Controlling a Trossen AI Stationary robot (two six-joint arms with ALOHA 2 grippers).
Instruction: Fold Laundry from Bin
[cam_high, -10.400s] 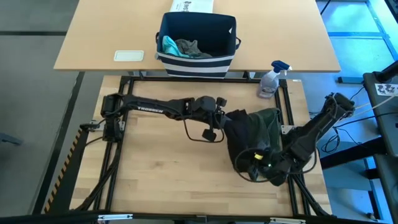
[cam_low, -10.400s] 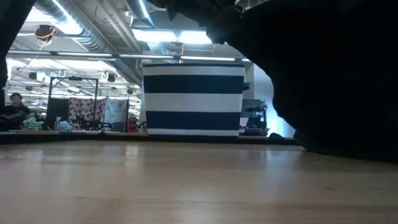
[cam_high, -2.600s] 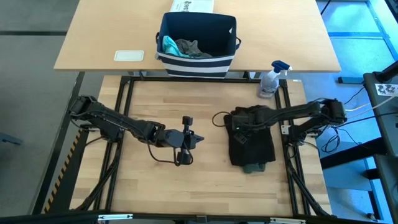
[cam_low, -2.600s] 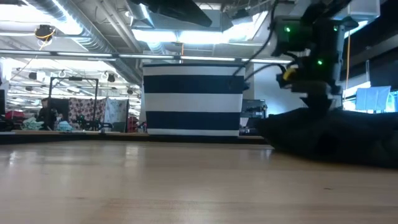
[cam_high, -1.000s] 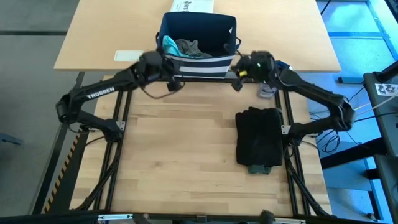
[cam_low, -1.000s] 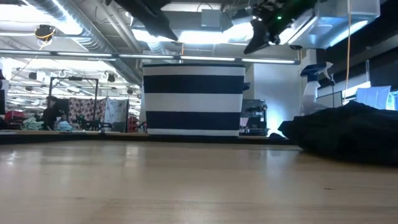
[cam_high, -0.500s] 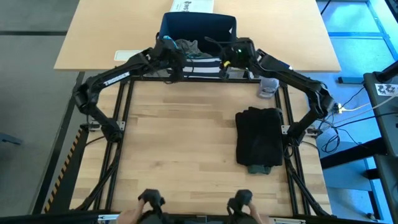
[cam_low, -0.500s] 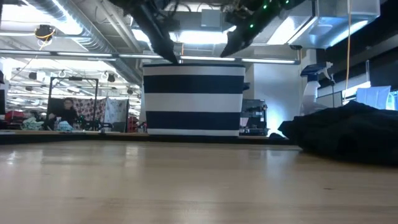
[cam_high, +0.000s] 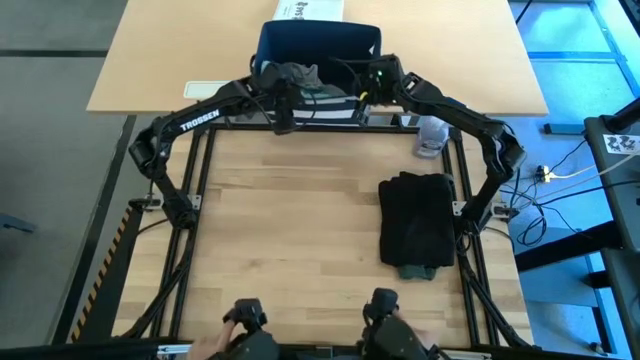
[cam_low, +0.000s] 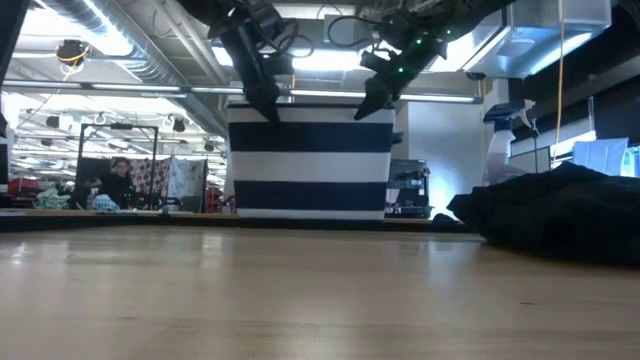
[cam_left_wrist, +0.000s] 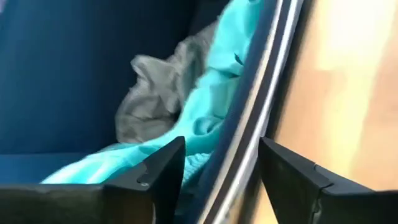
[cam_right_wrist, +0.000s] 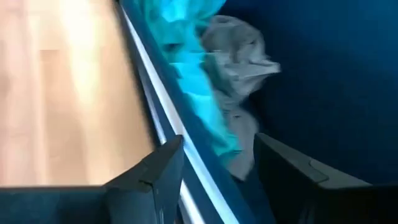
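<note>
The bin (cam_high: 318, 55), navy with white stripes, stands on the far table (cam_low: 312, 160). Inside it lie a teal piece (cam_left_wrist: 211, 106) and a grey piece (cam_left_wrist: 155, 93), which also show in the right wrist view as teal (cam_right_wrist: 186, 37) and grey (cam_right_wrist: 239, 50). My left gripper (cam_high: 284, 100) hangs open over the bin's near rim (cam_left_wrist: 249, 124), toward its left. My right gripper (cam_high: 362, 92) hangs open over the same rim (cam_right_wrist: 155, 106), toward its right. Both slant down toward the laundry. A folded black garment (cam_high: 418, 225) lies on the near table, with an olive-green piece (cam_high: 415, 270) showing under its near end.
A spray bottle (cam_high: 432, 130) stands right of the bin. A white flat pad (cam_high: 207, 89) lies left of it and a white box (cam_high: 310, 9) stands behind it. A person's hands (cam_high: 245, 325) show at the near edge. A person (cam_low: 118, 180) sits in the room behind.
Both grippers have gone toward the far edge and a little to the left. They have come from in front of the bin to above its near rim, tipping downward. A person's hands have come into view at the near edge.
</note>
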